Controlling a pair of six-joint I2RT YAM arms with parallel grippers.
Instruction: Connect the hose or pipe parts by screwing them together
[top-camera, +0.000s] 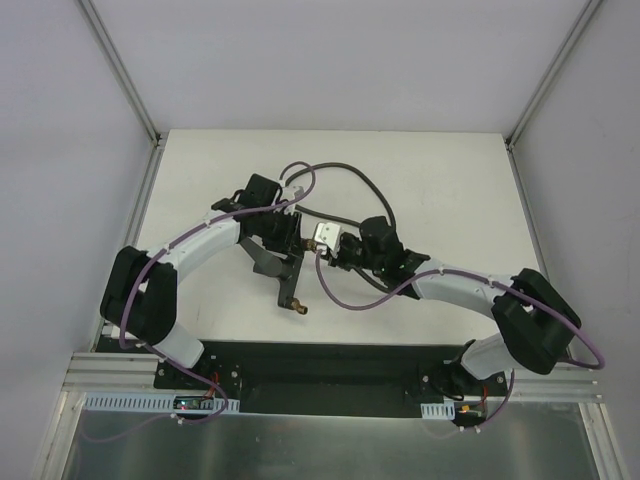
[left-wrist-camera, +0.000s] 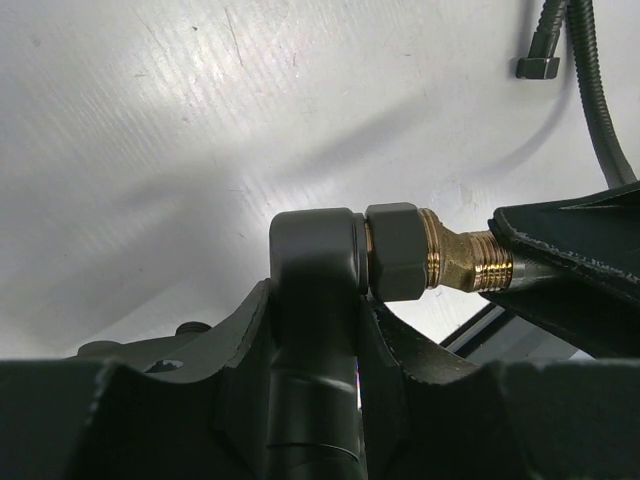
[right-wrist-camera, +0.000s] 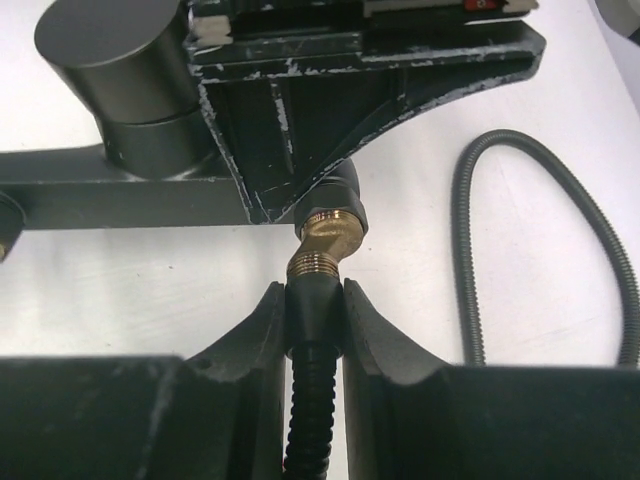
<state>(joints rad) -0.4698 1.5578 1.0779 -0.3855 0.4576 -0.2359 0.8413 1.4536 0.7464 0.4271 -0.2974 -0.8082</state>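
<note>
The black T-shaped fitting (left-wrist-camera: 310, 260) stands between the jaws of my left gripper (left-wrist-camera: 315, 305), which is shut on its dark body. Its brass threaded elbow (left-wrist-camera: 450, 262) points right. In the right wrist view my right gripper (right-wrist-camera: 315, 297) is shut on the hose's black cone-shaped end connector (right-wrist-camera: 315, 315), whose tip meets the brass thread (right-wrist-camera: 318, 262). From above, the left gripper (top-camera: 283, 238) and right gripper (top-camera: 340, 252) face each other mid-table. The fitting's long bar (top-camera: 290, 285) hangs toward me and ends in a brass tip. The dark-grey hose (top-camera: 365, 185) loops behind.
The hose's free end with its small connector (left-wrist-camera: 538, 68) lies on the white table (top-camera: 440, 190) beyond the left gripper. A loop of hose (right-wrist-camera: 468, 250) lies behind the right gripper. Purple cables (top-camera: 345, 300) run along both arms. Grey walls enclose the table.
</note>
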